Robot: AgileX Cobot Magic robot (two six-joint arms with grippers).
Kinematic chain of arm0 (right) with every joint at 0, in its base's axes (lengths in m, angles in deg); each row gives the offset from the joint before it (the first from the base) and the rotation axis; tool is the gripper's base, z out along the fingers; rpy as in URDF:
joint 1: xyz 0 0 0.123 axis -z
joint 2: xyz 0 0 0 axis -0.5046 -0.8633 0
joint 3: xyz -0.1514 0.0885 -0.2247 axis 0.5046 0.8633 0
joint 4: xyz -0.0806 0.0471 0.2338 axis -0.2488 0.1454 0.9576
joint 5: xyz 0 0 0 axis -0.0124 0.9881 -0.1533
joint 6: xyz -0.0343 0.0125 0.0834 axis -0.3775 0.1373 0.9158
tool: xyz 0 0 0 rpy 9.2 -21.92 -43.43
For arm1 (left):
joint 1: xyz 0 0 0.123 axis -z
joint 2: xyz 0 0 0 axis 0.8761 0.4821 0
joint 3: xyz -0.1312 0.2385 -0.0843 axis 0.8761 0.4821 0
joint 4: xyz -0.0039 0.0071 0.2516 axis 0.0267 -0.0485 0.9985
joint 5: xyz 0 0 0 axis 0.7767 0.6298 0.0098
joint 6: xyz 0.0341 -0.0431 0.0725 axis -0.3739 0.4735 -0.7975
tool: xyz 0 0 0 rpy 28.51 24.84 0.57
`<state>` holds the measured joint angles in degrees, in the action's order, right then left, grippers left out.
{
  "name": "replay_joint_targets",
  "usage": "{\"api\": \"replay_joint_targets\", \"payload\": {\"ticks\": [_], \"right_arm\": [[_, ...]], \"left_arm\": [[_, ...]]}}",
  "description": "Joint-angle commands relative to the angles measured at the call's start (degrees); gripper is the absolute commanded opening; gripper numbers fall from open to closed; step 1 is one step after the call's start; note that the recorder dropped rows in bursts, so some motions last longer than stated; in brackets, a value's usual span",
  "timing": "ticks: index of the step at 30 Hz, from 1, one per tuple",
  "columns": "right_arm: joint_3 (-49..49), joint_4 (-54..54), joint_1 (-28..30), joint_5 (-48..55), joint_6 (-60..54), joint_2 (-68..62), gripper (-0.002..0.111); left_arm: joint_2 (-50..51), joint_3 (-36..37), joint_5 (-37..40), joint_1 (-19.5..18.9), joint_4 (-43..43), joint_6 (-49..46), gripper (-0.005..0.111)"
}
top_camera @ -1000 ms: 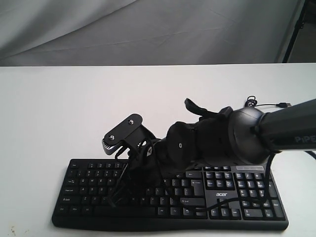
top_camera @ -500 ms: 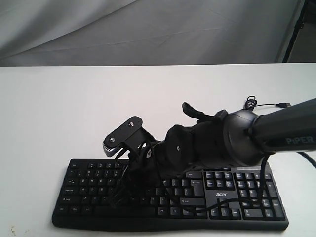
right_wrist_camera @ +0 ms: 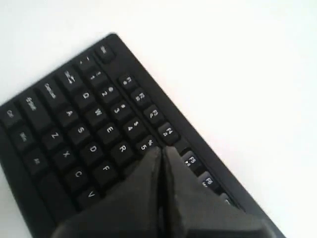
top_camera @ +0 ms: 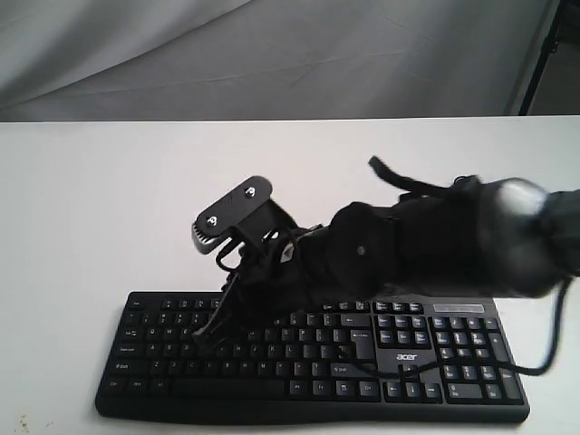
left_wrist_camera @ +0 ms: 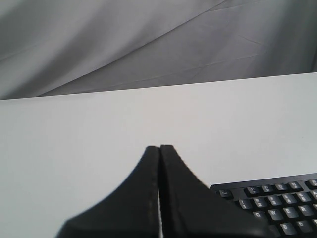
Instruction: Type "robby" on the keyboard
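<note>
The black keyboard [top_camera: 444, 362] with white legends and an acer logo lies along the front of the white table [top_camera: 91, 199]. My right gripper [top_camera: 201, 341] reaches across from the right and points down over the keyboard's left letter keys. In the right wrist view its fingertips [right_wrist_camera: 162, 149] are pressed together with nothing between them, just over the keyboard [right_wrist_camera: 74, 129] beside the 5 and R keys. My left gripper [left_wrist_camera: 159, 147] is shut and empty above bare table, and a corner of the keyboard [left_wrist_camera: 277, 208] lies off to its side. The left gripper does not show in the exterior view.
The right arm's bulky black body [top_camera: 435, 245] hangs over the keyboard's middle and hides the keys there. A grey cloth backdrop [top_camera: 272, 54] closes the far side of the table. A dark stand leg [top_camera: 542, 50] is at the back right.
The right arm has risen; its fingertips have shifted toward the keyboard's upper rows. The wrist camera bracket sits higher than before.
</note>
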<state>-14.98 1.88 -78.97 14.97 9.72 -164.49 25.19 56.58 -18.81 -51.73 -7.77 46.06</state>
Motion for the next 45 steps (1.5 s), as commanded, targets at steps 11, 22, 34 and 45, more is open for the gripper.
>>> {"api": "replay_joint_targets", "payload": {"ticks": [11, 22, 34, 45], "right_arm": [[32.40, 11.79, 0.18, -18.50, -0.04, 48.99, 0.000], [44.91, 12.68, 5.83, -27.62, -0.04, 70.28, 0.000], [46.10, 12.54, 34.82, -1.75, 0.07, 85.43, 0.000], [48.57, -4.22, 34.82, -9.95, 12.51, 84.88, 0.000]], "left_arm": [[-0.20, 0.25, -0.42, 0.36, 0.27, 0.16, 0.000], [-0.20, 0.25, -0.42, 0.36, 0.27, 0.16, 0.000], [-0.20, 0.25, -0.42, 0.36, 0.27, 0.16, 0.000], [-0.20, 0.25, -0.42, 0.36, 0.27, 0.16, 0.000]]}}
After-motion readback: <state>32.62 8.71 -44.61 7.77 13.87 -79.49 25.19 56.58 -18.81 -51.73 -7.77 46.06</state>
